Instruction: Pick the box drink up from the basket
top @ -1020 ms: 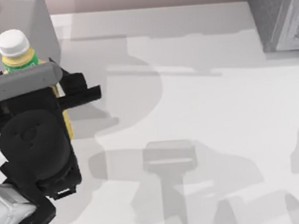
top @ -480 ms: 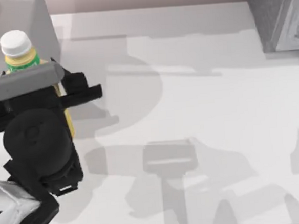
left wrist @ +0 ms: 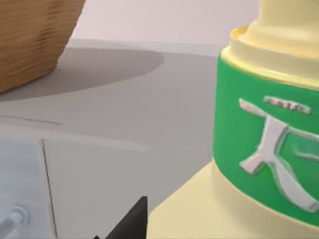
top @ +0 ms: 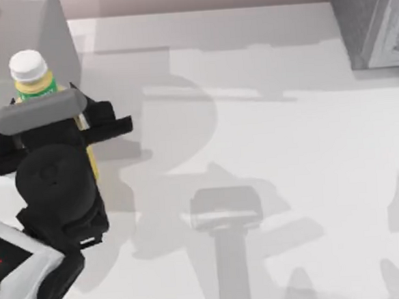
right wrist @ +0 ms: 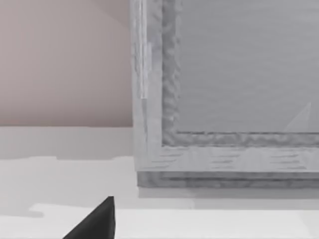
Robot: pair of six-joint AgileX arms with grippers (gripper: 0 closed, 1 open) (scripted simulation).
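Box drink: the box drink (top: 36,84) was a small container with a pale yellow body, a green band under the neck and a white round screw cap with a smooth top.
Band marking: in the left wrist view the box drink (left wrist: 259,149) showed a glossy green band bearing a raised white-edged mark, above a smooth cream shoulder.
Location: the box drink stood near the table's left edge, toward the far left corner, lifted in the claw with its cap pointing to the far edge.
Left gripper: the left gripper (top: 54,129) was spread wide around the box drink's body, which showed as a yellow strip beside the black finger blocks.
Gripper build: matte black housing with a flat grey oval plate across its top; the arm behind it was white with a red mark.
Basket: the basket (left wrist: 35,40) was woven, brown, with fine horizontal ribbing and a curved wall; it stood apart from the box drink.
Table: the table (top: 267,138) was a flat, matte, pale grey surface carrying soft arm shadows.
Grey box: a grey box (top: 372,18) with a rough, speckled rim sat at the far right corner.
Right gripper: one black fingertip (right wrist: 97,221) faced the grey box; claw opening cannot be told.
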